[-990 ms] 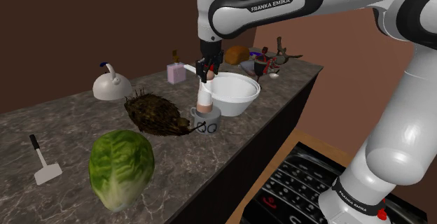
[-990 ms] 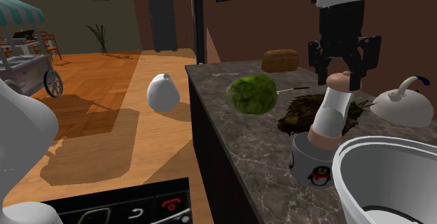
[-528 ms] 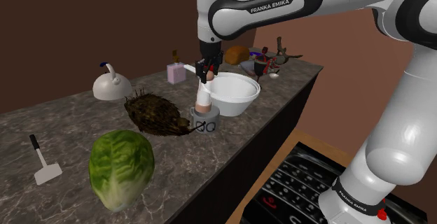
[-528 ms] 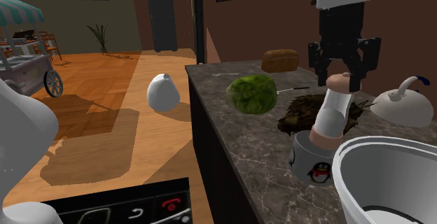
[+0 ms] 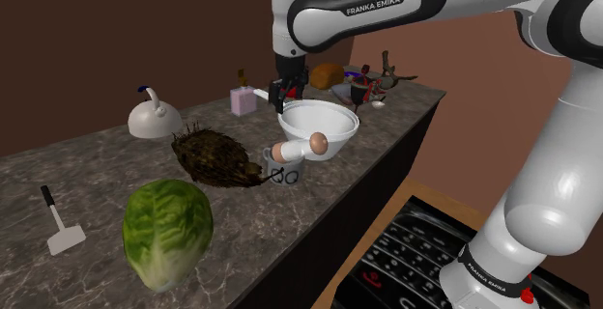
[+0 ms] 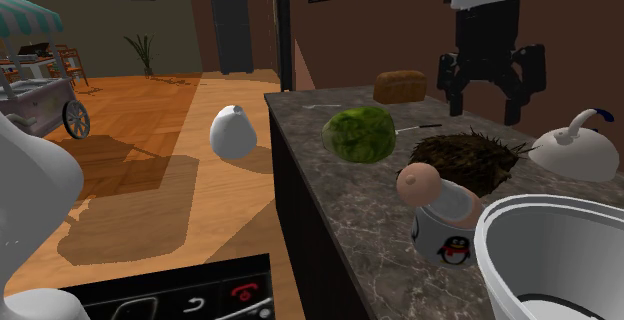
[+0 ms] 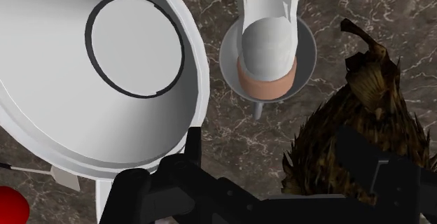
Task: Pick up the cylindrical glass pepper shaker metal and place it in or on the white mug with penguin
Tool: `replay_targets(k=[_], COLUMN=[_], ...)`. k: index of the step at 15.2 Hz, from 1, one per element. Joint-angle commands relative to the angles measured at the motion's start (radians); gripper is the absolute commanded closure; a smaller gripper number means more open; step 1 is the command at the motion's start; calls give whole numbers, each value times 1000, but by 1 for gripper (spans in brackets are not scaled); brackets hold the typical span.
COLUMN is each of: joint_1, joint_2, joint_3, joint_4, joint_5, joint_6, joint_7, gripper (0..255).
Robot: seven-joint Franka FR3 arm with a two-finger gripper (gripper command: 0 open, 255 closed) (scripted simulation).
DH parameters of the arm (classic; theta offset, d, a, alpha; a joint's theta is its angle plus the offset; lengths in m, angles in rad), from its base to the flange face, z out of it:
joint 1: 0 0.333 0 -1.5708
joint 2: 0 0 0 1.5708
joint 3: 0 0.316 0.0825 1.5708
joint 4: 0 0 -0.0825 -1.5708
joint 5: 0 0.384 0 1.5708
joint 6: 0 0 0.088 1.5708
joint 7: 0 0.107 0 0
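The pepper shaker (image 5: 301, 146), a clear cylinder with tan end caps, lies tipped on its side across the rim of the white mug with the penguin (image 5: 284, 171). In the second exterior view the shaker (image 6: 434, 190) rests on the mug (image 6: 446, 236), one tan cap pointing toward that view's left. My black gripper (image 6: 486, 106) hangs open well above them, touching nothing. In the shoulder view the gripper (image 5: 288, 92) is above the bowl's rim. From the wrist the shaker (image 7: 267, 42) sits over the mug's rim (image 7: 305, 56), straight ahead of the gripper (image 7: 280, 170).
A large white bowl (image 5: 320, 124) stands close beside the mug. A brown spiky object (image 5: 215, 155), a green cabbage (image 5: 169, 228), a kettle (image 5: 153, 117), a spatula (image 5: 58, 226), a pink carton (image 5: 243, 100) and bread (image 5: 327, 71) share the marble counter (image 5: 87, 172). A huge black phone lies below its front edge.
The fingers have spread and let go of the shaker. The shaker, upright in the mug before, has toppled and now lies across the mug's rim. The arm has barely moved.
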Motion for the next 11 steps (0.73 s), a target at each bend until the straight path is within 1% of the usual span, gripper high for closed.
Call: replay_targets(k=[1, 3, 11], joint_1=[4, 10, 10], joint_2=[-7, -13, -13], joint_3=[4, 9, 9], joint_4=[42, 94, 94], joint_5=[6, 11, 11], joint_6=[-49, -107, -107], joint_7=[-5, -9, -9], gripper=[0, 0, 0])
